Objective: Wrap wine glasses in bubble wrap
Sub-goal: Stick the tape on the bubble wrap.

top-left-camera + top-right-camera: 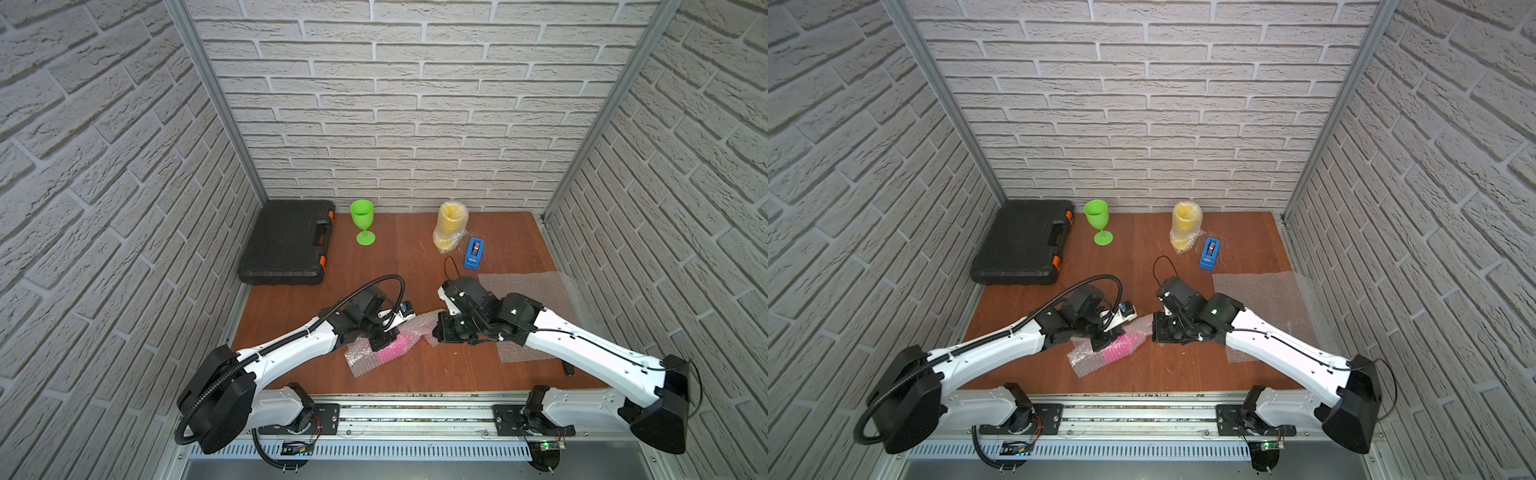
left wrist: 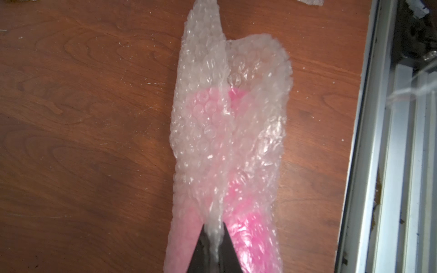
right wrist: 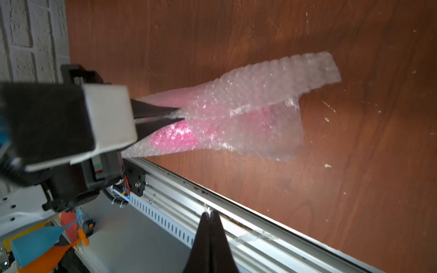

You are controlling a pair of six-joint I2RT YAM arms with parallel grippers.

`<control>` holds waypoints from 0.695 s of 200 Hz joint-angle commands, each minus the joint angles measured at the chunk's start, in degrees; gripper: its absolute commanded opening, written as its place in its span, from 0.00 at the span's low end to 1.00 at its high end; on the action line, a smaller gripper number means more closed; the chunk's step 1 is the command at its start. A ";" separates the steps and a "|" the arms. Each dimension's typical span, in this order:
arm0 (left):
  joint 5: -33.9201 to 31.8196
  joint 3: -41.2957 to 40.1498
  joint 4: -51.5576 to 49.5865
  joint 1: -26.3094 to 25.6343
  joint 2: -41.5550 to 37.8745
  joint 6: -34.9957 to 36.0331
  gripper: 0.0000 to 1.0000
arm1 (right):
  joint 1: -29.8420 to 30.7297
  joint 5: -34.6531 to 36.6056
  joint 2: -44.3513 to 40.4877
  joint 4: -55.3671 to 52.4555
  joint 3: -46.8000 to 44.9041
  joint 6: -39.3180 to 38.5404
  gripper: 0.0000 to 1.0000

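Neon pink goblet (image 1: 395, 347) half-rolled — left gripper (image 2: 214, 238) pinching the seam.
You've got it lying on its side in bubble wrap (image 2: 208, 132), toward 6 o'clock on the table (image 1: 415, 374). The left jaws are clamped on the gathered overlap, likely so the roll can't spring open; that arm reaches low, wrist tipped down. Right gripper (image 3: 210, 216) hovers at the bundle's 3 o'clock, jaws pressed together — arm low too.

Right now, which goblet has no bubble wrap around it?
The lime green goblet, upright beside the black case. The yellow goblet is wrapped; the pink goblet lies in bubble wrap pinched by the left gripper.
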 commanded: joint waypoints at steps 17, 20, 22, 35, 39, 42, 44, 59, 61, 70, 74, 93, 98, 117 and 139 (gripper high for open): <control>2.75 -2.39 1.41 -0.37 -1.53 0.14 0.08 | 1.04 10.32 4.19 14.86 0.08 5.05 0.03; 2.78 -2.47 1.45 -0.27 -1.61 0.17 0.08 | 1.03 10.79 4.52 15.38 0.15 5.06 0.03; 2.83 -2.49 1.53 -0.30 -1.69 0.19 0.08 | 1.05 11.03 4.87 15.79 0.22 5.13 0.03; 3.24 -2.87 2.17 -0.39 -1.92 0.51 0.08 | 1.03 12.99 6.46 17.30 0.89 5.42 0.03; 3.38 -2.96 2.31 -0.35 -2.03 0.61 0.08 | 1.02 13.58 6.91 17.86 1.02 5.48 0.02; 3.45 -3.02 2.44 -0.41 -2.04 0.71 0.08 | 1.06 13.75 7.27 18.25 1.11 5.57 0.03; 3.54 -3.12 2.47 -0.47 -2.09 0.81 0.08 | 0.97 13.81 7.53 18.45 1.19 5.59 0.03; 3.27 -3.43 2.91 -0.92 -2.40 1.47 0.08 | 0.94 14.78 9.40 18.71 1.65 5.60 0.03; 3.19 -3.48 3.01 -0.99 -2.46 1.60 0.08 | 0.91 14.86 9.67 18.72 1.65 5.60 0.03; 2.75 -3.85 3.35 -1.29 -2.94 1.84 0.08 | 0.82 15.05 10.69 18.73 1.35 6.12 0.03; 2.62 -4.05 3.42 -1.50 -3.19 2.06 0.08 | 0.77 15.13 11.17 18.76 1.18 6.43 0.03; 1.87 -4.98 4.37 -2.01 -4.49 2.43 0.08 | 0.48 14.00 13.56 20.33 0.52 6.44 0.03; 1.74 -5.25 4.53 -2.21 -4.87 2.52 0.07 | 0.34 13.42 14.36 20.71 0.55 6.35 0.03; 1.39 -5.97 4.89 -2.62 -5.95 2.85 0.07 | -0.06 12.02 17.00 21.29 0.87 6.15 0.03; 1.22 -6.45 5.16 -2.99 -6.73 3.13 0.07 | -0.82 9.74 19.47 23.42 -0.27 5.55 0.03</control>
